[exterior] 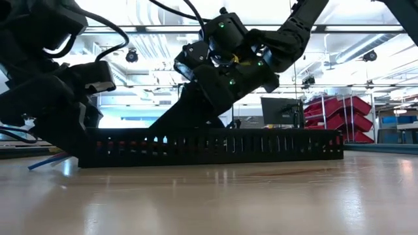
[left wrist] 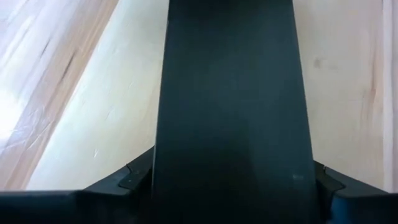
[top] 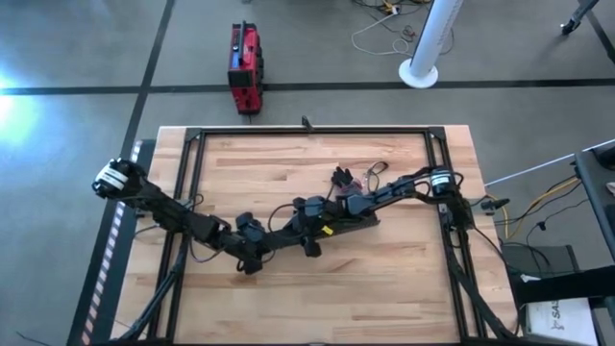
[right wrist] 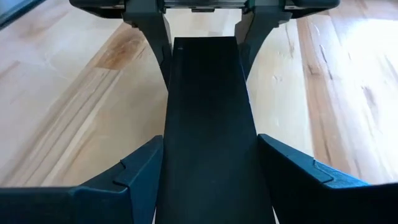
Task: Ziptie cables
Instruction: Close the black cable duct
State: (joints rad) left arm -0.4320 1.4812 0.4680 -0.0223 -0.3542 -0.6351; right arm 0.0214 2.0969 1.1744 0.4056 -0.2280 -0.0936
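Note:
A long black slotted duct [exterior: 215, 147] lies on its long underside on the wooden table [top: 404, 279]. Both grippers meet at it in the table's middle. My left gripper [left wrist: 227, 177] has one end, and it also shows at the duct's far end in the right wrist view [right wrist: 204, 43]. My right gripper [right wrist: 211, 165] has the duct near its middle, facing the left one. The cables [top: 354, 183] are a small coloured tangle on the table just beyond my right gripper [top: 336, 213]. The ziptie does not show. My left gripper is shut on one end of the duct, a finger [left wrist: 130, 179] against each long side wall [left wrist: 163, 155]. The fingers lie along the duct. My right gripper pinches the duct near its middle the same way, its fingers [right wrist: 140, 174] against the side walls [right wrist: 168, 143] and lying along the duct, which reaches away to the left gripper.
A black metal frame [top: 307, 131] runs round the table top. A small black wire loop [top: 377, 168] lies by the cables. In the low view a blue strip [exterior: 46, 160] lies on the table by the duct's end. A red box [top: 244, 65] and white post [top: 423, 53] stand on the floor.

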